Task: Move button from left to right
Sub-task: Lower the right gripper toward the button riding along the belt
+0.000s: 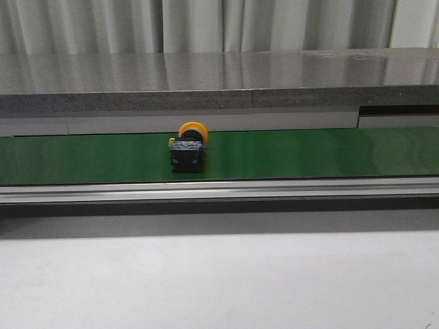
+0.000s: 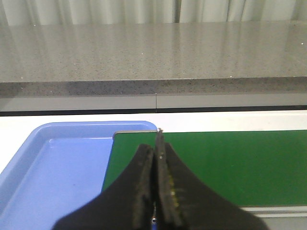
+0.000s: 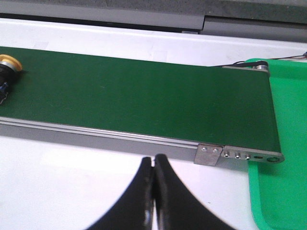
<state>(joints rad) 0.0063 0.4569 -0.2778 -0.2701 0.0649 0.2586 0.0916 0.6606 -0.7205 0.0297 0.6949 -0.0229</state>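
A: Button point(image 1: 187, 145) position: resting on the green conveyor belt point(image 1: 309, 152), a little toward the belt's left-hand half in the front view. Black body faces the camera; yellow-orange cap points toward the grey stone ledge point(image 1: 219, 82) behind the belt. Nothing touches it.

B: Confirmed. In the right wrist view the button point(image 3: 8, 67) sits at the left edge of the picture, well apart from the green tray point(image 3: 283, 143) at the belt's roller end.

A: Left gripper point(image 2: 157, 191) state?

B: Fingers point(image 2: 144, 191) pressed together, nothing between them. They hang over the belt end nearest the blue tray point(image 2: 57, 167).

A: Right gripper point(image 3: 153, 191) state?

B: Fingers point(image 3: 165, 196) likewise closed flat against each other, empty. They hang over the white bench point(image 3: 72, 182), just in front of the belt's aluminium side rail point(image 3: 96, 133).

A: Contact between either gripper and the button?

B: None. Both are well apart from it.
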